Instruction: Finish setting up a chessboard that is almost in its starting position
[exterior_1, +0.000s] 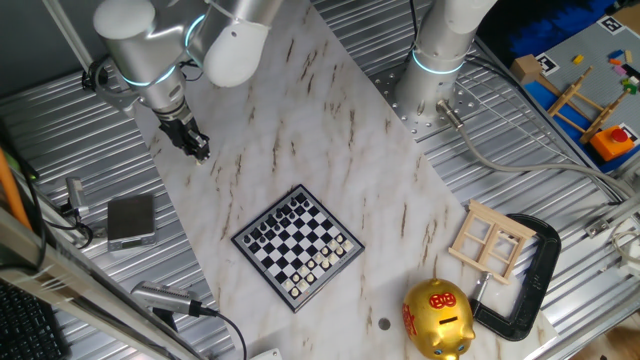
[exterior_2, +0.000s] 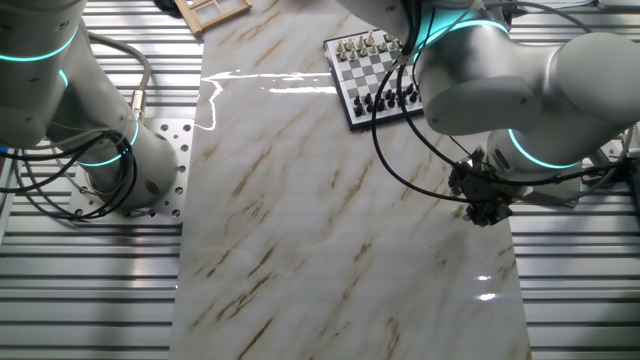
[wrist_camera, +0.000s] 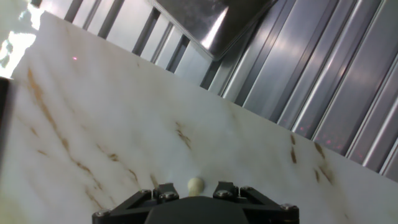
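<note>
Marble counter (exterior_1: 330, 130) with brown veins, silver arm (exterior_1: 150, 45) leaning over one long edge, chessboard (exterior_1: 297, 246) well apart toward the opposite end — golden piggy bank (exterior_1: 438, 318) at that end's corner, gripper (exterior_1: 192, 140) near the counter edge — tiny cream piece (wrist_camera: 195, 184) between its fingertips, grip unclear

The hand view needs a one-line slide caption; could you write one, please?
Hand above the marble tabletop, a small cream piece between its fingers.
</note>
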